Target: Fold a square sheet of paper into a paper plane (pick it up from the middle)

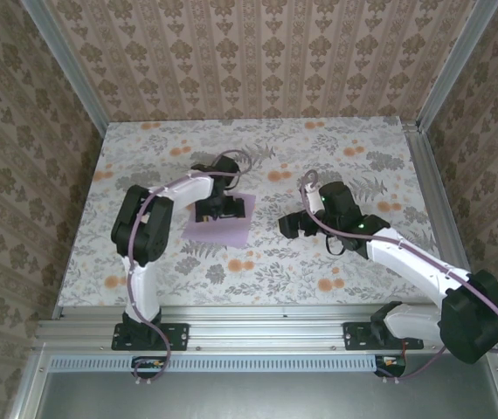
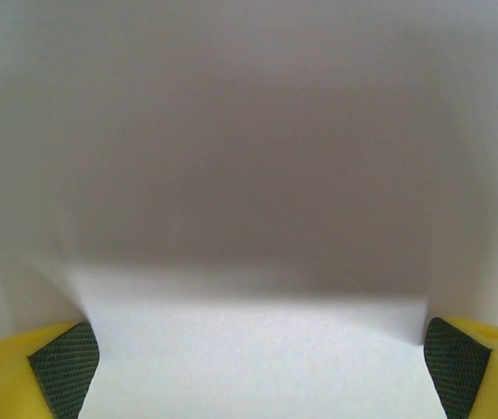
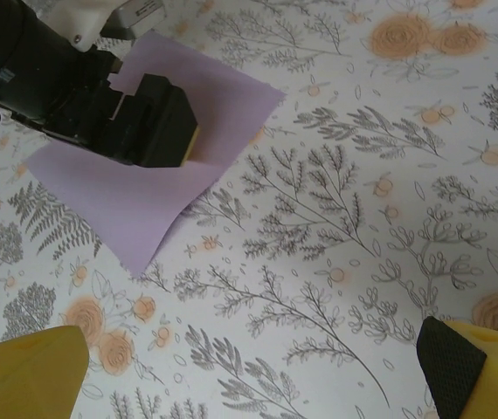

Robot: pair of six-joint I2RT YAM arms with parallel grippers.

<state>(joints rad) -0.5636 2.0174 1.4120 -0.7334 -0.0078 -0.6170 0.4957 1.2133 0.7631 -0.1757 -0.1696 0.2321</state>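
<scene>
Left of centre in the top view, the thin pale lilac square sheet of paper (image 1: 218, 231) lies flat on the floral tabletop (image 1: 319, 262). The left gripper (image 1: 223, 209) is low over its middle, jaws apart. The right gripper (image 1: 291, 225) is nearby, jaws likewise apart. The sheet looks feather-light, floppy and crease-prone, so pinch the middle gently.

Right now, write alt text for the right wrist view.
The black left gripper hangs over a thin pale lilac square sheet of paper on the grey-and-orange floral tabletop. The open right gripper shows yellow fingers at the bottom corners.
</scene>
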